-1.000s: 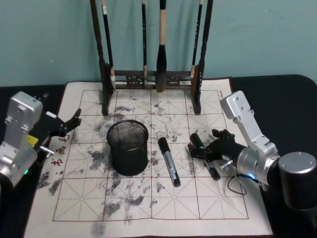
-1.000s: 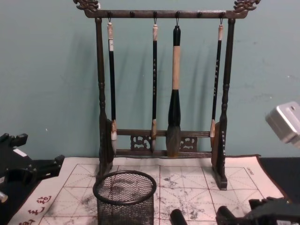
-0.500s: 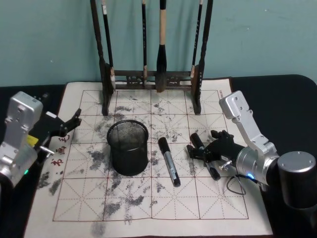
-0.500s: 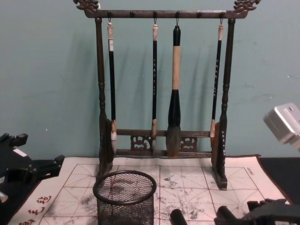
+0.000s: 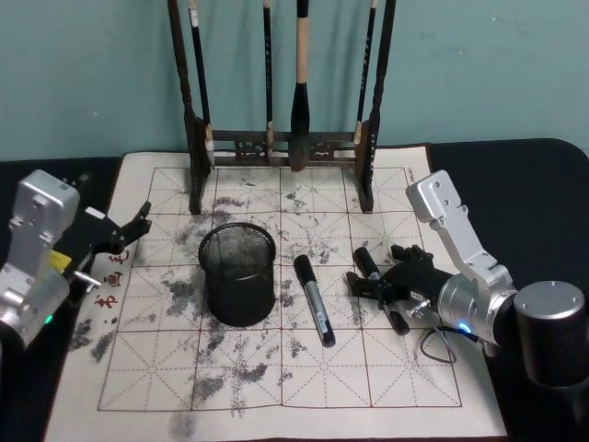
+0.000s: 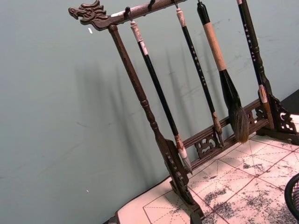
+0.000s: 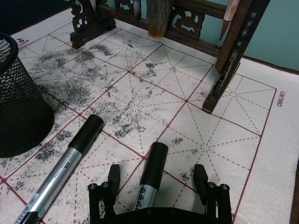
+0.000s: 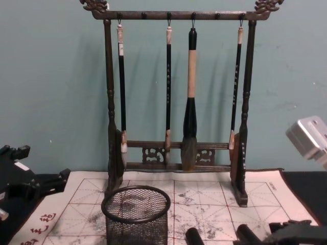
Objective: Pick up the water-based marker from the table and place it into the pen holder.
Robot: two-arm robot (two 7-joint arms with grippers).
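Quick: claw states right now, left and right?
Left claw: open, empty, beside the mat's left edge.
Right claw: open, straddling a marker, not gripping it.

We look down from the head on the whole calligraphy mat (image 5: 386,378). Our chest camera faces the brush rack (image 8: 109,92) low and level; the left wrist sees it tilted. The right wrist, close over the mat, shares the pen holder (image 7: 18,107).

Even moderate light; soft brush rack (image 8: 153,145) shadows fall leftward on wall (image 8: 51,92).
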